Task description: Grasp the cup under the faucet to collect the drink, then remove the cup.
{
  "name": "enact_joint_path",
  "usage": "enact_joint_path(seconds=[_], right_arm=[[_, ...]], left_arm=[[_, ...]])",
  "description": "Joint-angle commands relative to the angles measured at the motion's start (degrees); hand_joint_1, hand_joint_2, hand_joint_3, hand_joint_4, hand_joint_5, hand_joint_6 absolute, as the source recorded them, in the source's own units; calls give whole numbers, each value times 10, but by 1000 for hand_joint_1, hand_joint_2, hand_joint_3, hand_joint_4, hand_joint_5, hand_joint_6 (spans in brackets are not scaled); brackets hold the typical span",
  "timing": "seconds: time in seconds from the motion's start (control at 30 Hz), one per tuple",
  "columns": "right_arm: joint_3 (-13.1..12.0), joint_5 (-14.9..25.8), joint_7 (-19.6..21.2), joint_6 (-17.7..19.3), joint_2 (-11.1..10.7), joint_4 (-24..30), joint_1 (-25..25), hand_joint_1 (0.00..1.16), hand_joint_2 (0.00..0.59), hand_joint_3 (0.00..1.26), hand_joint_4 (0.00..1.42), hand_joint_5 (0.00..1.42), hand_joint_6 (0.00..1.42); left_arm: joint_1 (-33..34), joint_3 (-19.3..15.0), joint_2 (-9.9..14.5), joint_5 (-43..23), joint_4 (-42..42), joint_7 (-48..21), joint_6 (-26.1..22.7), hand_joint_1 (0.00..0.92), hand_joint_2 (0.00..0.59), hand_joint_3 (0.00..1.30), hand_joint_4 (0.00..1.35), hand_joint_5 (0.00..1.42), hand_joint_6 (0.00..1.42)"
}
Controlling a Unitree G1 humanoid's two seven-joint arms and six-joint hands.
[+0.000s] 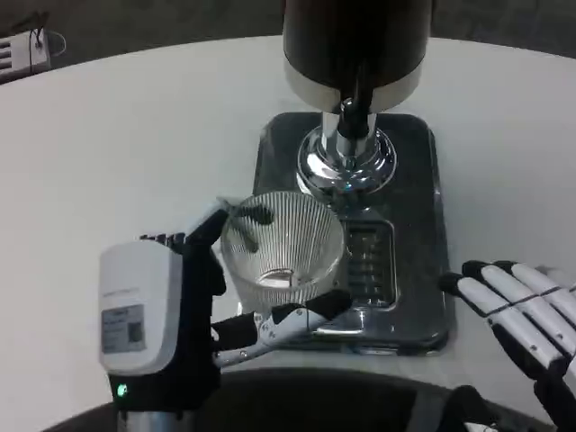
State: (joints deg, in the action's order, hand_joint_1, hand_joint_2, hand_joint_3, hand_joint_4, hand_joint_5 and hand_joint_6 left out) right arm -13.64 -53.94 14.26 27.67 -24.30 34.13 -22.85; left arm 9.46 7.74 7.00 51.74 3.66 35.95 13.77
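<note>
1. Cup (283, 247) upright, mouth up, held above tray (414, 225), just forward-left of faucet (349, 121), not squarely beneath.
2. Left hand (193, 310) wrapped around cup from left, fingers on both sides.
3. Right hand (522, 310) spread, empty, right of tray.
4. Judged: shift cup back-right.

On the bench (135, 135) stands the dispenser (355, 54), far and centre, its faucet (349, 121) over the drip tray (414, 306). The cup (282, 243) is held above the tray's near-left edge, nearer than the faucet. The left hand (166, 315) is left of the cup, fingers (301, 317) around it. The right hand (522, 315) lies right of the tray.
</note>
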Motion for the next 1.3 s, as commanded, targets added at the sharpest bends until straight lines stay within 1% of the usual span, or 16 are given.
enact_joint_path(seconds=[0.03, 0.2, 0.5, 0.63, 0.9, 1.07, 1.13, 1.23, 1.3], right_arm=[[-14, 13, -3, -1, -2, 5, -6, 273, 494, 177, 147, 170, 214], [-21, 18, -5, 0, -2, 5, -7, 273, 494, 177, 150, 170, 215], [-30, 24, -2, 3, 0, 7, -16, 274, 494, 177, 151, 172, 215], [-34, 26, 0, 4, 1, 6, -21, 274, 494, 177, 151, 172, 215], [-46, 31, 3, 6, 4, 6, -30, 274, 494, 177, 151, 172, 215], [-51, 35, 4, 7, 6, 5, -34, 274, 494, 177, 151, 172, 215], [-52, 37, 2, 5, 6, 6, -35, 274, 494, 177, 151, 180, 223], [-52, 44, -6, 1, 6, 5, -35, 274, 494, 177, 151, 183, 226], [-52, 45, -7, 0, 6, 5, -35, 273, 493, 177, 151, 183, 228]], left_arm=[[56, 2, 6, -6, -61, 32, -1, 742, 20, 1032, 1098, 1128, 1235], [113, 11, 11, -8, -129, 45, -3, 742, 21, 1032, 1098, 1128, 1237], [194, 54, 10, 4, -225, 74, -10, 747, 23, 1032, 1098, 1128, 1225], [223, 65, 8, -3, -269, 83, -16, 747, 23, 1032, 1098, 1128, 1224], [252, 78, 6, -12, -333, 104, -23, 743, 22, 1031, 1098, 1128, 1220], [263, 88, 9, -19, -365, 107, -35, 733, 9, 1008, 1065, 1119, 1232], [267, 96, 14, -20, -374, 94, -42, 728, 1, 1002, 1034, 1096, 1220], [271, 103, 18, -23, -380, 84, -49, 687, 0, 1000, 995, 1089, 1219], [271, 106, 19, -26, -379, 84, -51, 647, 0, 995, 935, 1080, 1230]])
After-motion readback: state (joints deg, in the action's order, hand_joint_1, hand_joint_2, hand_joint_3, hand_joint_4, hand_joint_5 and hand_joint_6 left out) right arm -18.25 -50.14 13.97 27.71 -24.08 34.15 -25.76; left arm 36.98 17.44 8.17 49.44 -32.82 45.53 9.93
